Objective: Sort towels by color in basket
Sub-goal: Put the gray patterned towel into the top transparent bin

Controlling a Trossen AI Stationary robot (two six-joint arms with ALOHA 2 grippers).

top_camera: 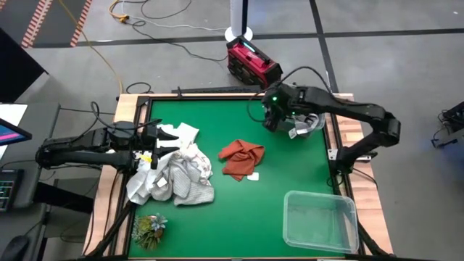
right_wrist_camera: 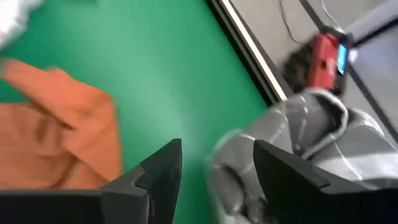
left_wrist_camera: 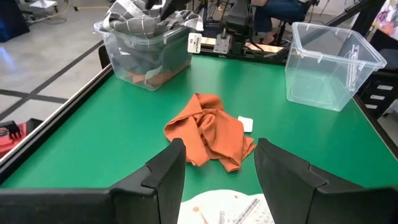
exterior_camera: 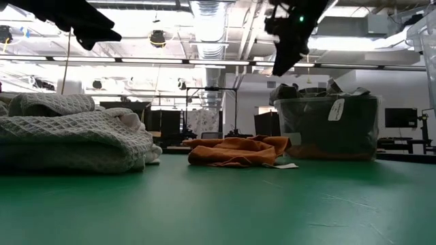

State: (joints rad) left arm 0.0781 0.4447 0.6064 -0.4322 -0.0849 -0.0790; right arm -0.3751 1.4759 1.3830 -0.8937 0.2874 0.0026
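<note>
Towels lie on my green tabletop [top_camera: 290,167], which sits in a large workshop with grey floor, cables and ceiling lights. One rust-orange towel [top_camera: 241,158] rests near the middle, crumpled in a compact bunch. A heap of white and pale grey towels [top_camera: 174,174] sits at the left edge. Grey-checked towels [left_wrist_camera: 140,23] fill the bin [left_wrist_camera: 146,53] at the far right corner. A second, clear bin [top_camera: 320,220] stands at the near right corner. My right pincer [top_camera: 274,116] hovers beside the filled bin, fingers apart, gripping nothing; my left pincer [top_camera: 154,145] hangs over the heap, fingers apart.

Lab: exposed ceiling ducts [exterior_camera: 208,27], monitors [exterior_camera: 400,117]
</note>
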